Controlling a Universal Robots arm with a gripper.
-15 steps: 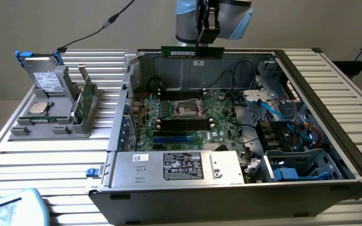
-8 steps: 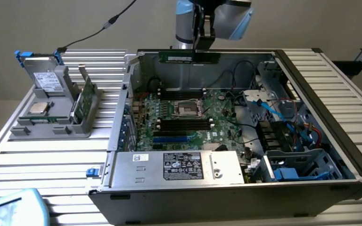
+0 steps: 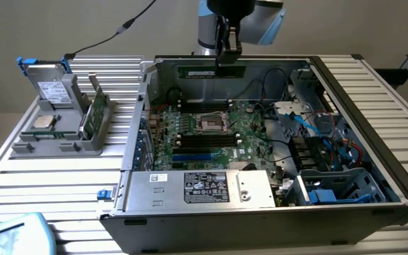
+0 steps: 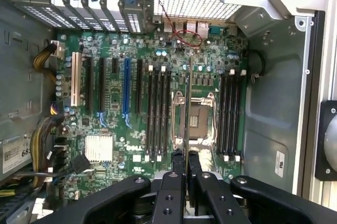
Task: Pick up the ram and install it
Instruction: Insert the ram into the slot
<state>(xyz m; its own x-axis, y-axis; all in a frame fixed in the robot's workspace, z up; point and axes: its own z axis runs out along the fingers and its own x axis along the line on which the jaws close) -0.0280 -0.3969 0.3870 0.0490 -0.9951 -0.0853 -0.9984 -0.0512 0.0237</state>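
Observation:
The ram (image 3: 200, 72) is a long narrow green stick with a white label, held level in the air above the far side of the open computer case. My gripper (image 3: 229, 61) is shut on it near its middle. In the wrist view the ram (image 4: 187, 121) appears edge-on as a thin dark line between the shut black fingers (image 4: 178, 169) of my gripper (image 4: 187, 155). It hangs over the motherboard (image 4: 110, 124) near the CPU socket (image 4: 200, 120), between two banks of black memory slots (image 4: 158, 113) (image 4: 230, 113), well above them.
The case walls (image 3: 144, 106) ring the motherboard (image 3: 254, 133). A power supply (image 3: 197, 188) sits at the near side, with drive cages and blue cables (image 3: 324, 159) on the exterior view's right. A grey holder (image 3: 55, 135) on the exterior view's left carries a silver processor chip (image 3: 44, 122) and another green board (image 3: 96, 109).

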